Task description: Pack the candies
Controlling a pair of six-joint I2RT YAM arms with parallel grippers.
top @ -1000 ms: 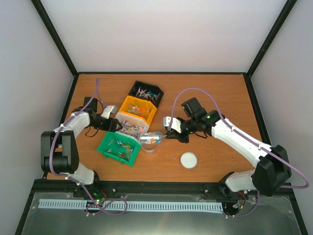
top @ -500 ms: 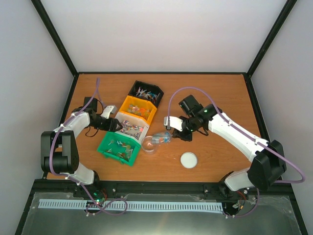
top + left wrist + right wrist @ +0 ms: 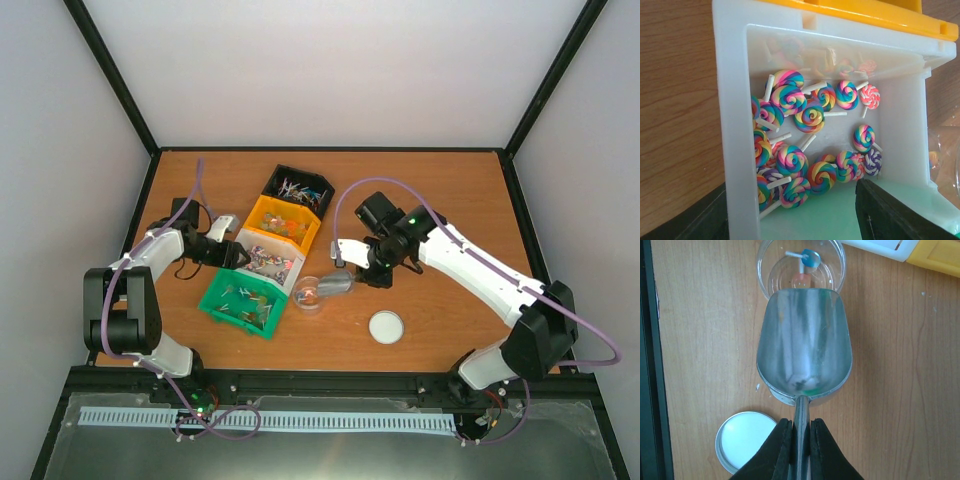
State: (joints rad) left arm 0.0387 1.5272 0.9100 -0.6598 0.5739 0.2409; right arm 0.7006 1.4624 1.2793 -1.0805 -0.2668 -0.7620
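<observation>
The candies (image 3: 805, 130) are small rainbow swirl lollipops heaped in the white bin (image 3: 732, 100); more lie in the other bins. My left gripper (image 3: 790, 220) is open, its jaws wide apart astride the white bin's near corner (image 3: 232, 256). My right gripper (image 3: 801, 440) is shut on the handle of the metal scoop (image 3: 804, 345). The scoop's mouth is tipped onto the rim of the clear round jar (image 3: 800, 265) and its bowl looks empty. Two or three candies (image 3: 810, 259) lie in the jar. In the top view the scoop (image 3: 335, 284) touches the jar (image 3: 308, 293).
Four bins stand in a slanted row: black (image 3: 300, 187), yellow (image 3: 283, 222), white (image 3: 268, 260) and green (image 3: 243, 303). The jar's round lid (image 3: 385, 326) lies on the wood near the front, also in the right wrist view (image 3: 745, 440).
My right wrist has turned and tilted the scoop down onto the jar. The coloured candies seen in the scoop earlier no longer show in it. The left arm has not moved.
</observation>
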